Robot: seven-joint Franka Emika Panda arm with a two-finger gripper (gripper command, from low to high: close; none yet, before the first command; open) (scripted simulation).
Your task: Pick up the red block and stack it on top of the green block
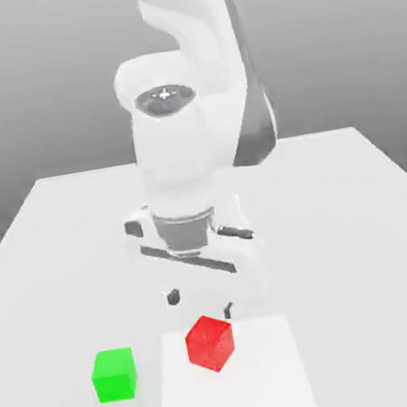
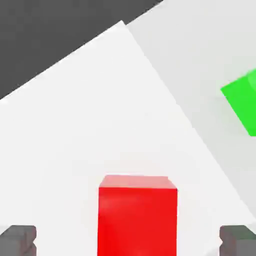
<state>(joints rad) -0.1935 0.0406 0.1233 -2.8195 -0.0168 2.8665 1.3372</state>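
The arm is white with grey joint rings.

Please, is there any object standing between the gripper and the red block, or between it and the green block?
Nothing visible stands between the open gripper and the red block, nor between that block and the green block.

Red block on white patch, green block to exterior view's left.
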